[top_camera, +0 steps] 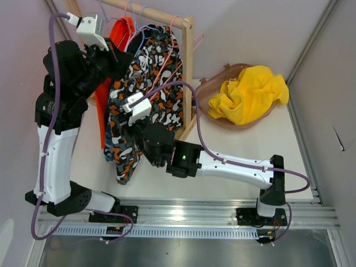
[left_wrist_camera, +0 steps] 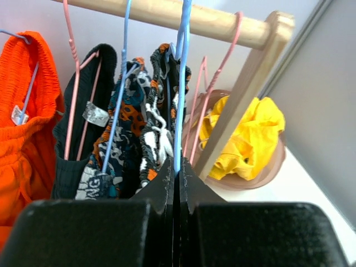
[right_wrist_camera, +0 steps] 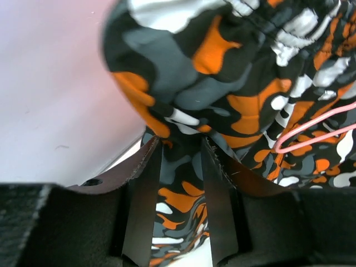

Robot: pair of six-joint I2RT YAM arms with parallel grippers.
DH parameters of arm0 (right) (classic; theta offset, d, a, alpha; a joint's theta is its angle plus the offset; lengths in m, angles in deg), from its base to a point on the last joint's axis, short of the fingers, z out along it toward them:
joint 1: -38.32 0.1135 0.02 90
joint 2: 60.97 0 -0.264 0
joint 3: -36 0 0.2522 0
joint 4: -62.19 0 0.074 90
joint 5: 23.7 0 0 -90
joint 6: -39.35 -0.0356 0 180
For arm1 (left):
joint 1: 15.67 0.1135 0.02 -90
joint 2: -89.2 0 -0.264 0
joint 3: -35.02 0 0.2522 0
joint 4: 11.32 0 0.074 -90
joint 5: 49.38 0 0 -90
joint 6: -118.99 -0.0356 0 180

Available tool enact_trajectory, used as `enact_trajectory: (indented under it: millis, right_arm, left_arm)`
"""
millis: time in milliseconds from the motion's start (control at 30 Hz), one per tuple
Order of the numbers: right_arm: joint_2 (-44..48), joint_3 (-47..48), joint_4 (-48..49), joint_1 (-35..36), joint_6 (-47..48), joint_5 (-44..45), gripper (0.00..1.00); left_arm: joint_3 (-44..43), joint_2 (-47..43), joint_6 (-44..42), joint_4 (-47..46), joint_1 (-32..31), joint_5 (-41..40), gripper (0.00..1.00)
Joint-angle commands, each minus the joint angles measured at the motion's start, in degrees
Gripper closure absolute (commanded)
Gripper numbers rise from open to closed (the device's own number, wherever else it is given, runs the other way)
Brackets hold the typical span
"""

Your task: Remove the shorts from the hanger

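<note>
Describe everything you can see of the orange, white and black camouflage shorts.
The camouflage shorts are soft cloth printed in orange, white, grey and black patches. They hang crumpled from the wooden rail, draping down toward the table. A pink hanger wire lies across the cloth. A bunched fold sits between the fingers of the right gripper, which stand open around it. The left gripper pinches a blue hanger wire right beside them.

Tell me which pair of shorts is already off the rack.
The yellow shorts: they lie crumpled in the brown basin to the right of the wooden rack, on no hanger. The rest all hang from it.
</note>
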State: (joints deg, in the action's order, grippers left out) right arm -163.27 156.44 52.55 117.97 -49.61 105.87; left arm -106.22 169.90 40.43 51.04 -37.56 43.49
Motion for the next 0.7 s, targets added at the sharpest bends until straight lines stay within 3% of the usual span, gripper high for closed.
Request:
enact_trajectory:
  millis: [0,67,100,133,167,500,567,600,633,667]
  right_arm:
    - [1.32,-0.41,0.28,0.85,-2.25,4.81,0.59]
    - [1.14,-0.06,-0.08,1.03,-2.7,5.08,0.51]
    - [0.62,0.2,-0.25,1.46,-2.88,5.34,0.2]
    - [0.44,1.16,-0.51,1.73,-2.88,6.56,0.06]
    - [-0.09,1.87,-0.86,2.16,-2.8,7.01,0.01]
    - [-6.5,9.86,-0.6,5.51,2.04,9.47,0.01]
    - [-7.82,10.4,-0.34,5.33,2.04,9.03,0.1]
    - [-8.09,10.66,-0.25,5.33,1.86,8.86,0.45]
    - [-8.26,10.75,-0.34,5.25,1.69,8.94,0.63]
    - [-8.44,10.75,-0.43,5.33,1.16,9.12,0.94]
  left_arm:
    - [-0.23,-3.01,2.7,-5.0,0.36,3.19,1.0]
    - [-0.05,-3.36,3.15,-5.01,0.36,4.16,1.0]
    - [-0.05,-3.45,3.41,-5.01,0.36,4.51,1.0]
    - [1.08,-3.62,3.5,-5.35,0.36,4.77,1.0]
    - [1.44,-4.06,3.5,-5.53,0.36,4.6,1.0]
    - [2.33,-4.68,4.29,-5.8,0.36,6.78,1.0]
    - [2.24,-4.77,4.55,-5.8,0.36,7.32,1.0]
    - [2.24,-4.86,4.47,-5.71,0.36,7.41,1.0]
    - [2.24,-4.86,4.21,-5.53,0.36,7.32,1.0]
    - [1.89,-4.77,3.59,-5.1,0.36,6.97,1.0]
